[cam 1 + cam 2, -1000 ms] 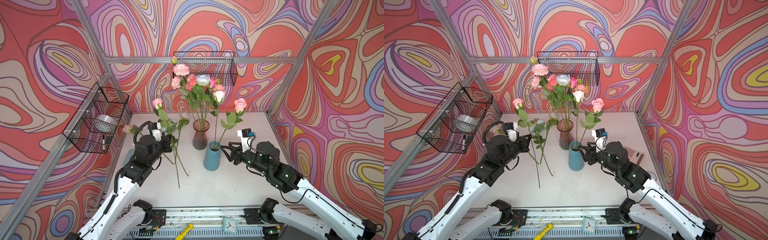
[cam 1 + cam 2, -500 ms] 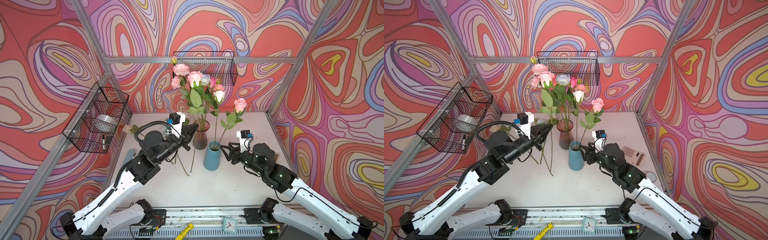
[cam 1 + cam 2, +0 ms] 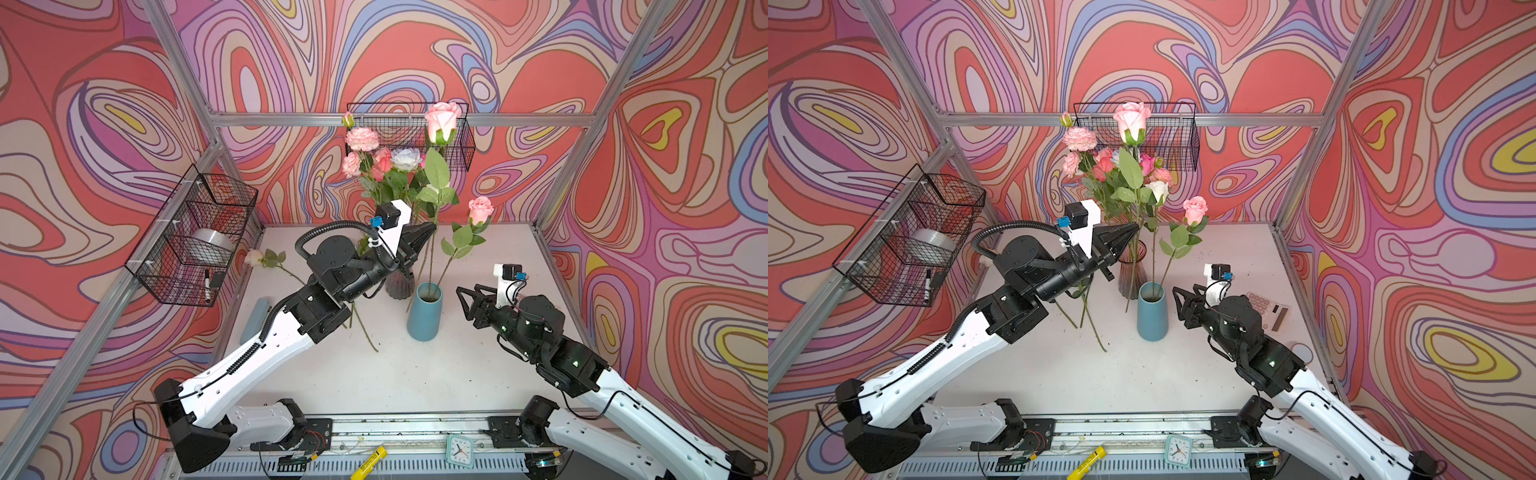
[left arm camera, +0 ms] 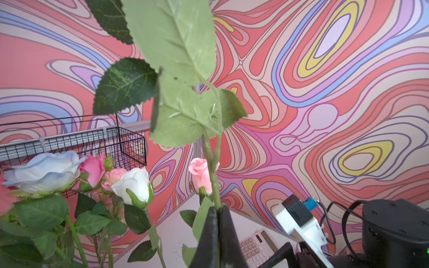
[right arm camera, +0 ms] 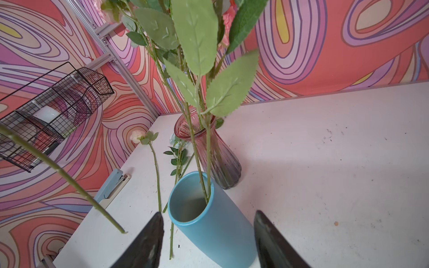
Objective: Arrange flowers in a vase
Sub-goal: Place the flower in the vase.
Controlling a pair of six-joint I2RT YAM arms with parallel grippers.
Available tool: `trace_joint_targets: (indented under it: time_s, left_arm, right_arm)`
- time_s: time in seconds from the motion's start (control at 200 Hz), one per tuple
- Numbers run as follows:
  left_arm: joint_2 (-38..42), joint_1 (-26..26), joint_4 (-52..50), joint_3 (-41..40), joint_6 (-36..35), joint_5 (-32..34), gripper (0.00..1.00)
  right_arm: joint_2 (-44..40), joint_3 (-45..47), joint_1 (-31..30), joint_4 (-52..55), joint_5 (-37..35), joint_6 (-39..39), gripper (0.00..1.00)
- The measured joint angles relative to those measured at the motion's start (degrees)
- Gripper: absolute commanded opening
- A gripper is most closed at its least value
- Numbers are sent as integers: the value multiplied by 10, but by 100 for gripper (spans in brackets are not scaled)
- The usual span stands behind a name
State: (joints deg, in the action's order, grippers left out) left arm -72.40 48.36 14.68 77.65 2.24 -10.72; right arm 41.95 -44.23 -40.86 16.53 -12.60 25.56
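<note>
your left gripper (image 3: 429,229) pinches the pink rose (image 3: 442,118) mid-stem, bloom high above the fingers (image 4: 207,236), cut end dangling below, probably bound for the blue vase (image 3: 424,316). your right gripper (image 3: 462,301) stands open, that vase just ahead, likely to steady it.

In front of the blue vase (image 3: 424,316) the table (image 3: 415,374) is bare. Behind it stands the pink glass vase (image 5: 216,148); to its left lie loose stems (image 5: 157,176); leafy stems (image 5: 196,37) crowd above its mouth; the right gripper (image 3: 463,303), jaws apart, flanks its right side
</note>
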Motion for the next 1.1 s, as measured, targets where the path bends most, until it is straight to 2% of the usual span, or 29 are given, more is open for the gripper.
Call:
trace_joint_targets:
  time_s: [0.335,0.571,0.906,0.996,1.097]
  left_arm:
    - [-95,5,74,43,-30,8,0]
    - [-128,5,97,43,-31,23,0]
    - [-125,5,154,-81,7,50,0]
    - [-122,5,148,-104,15,50,5]
    - [-106,5,139,-126,20,52,17]
  right_arm:
    - [-3,0,0,20,-18,0,64]
    - [-7,2,0,26,-28,0,64]
    - [5,2,0,37,-31,-5,64]
    - [8,2,0,37,-31,-5,64]
    - [10,2,0,36,-30,-5,64]
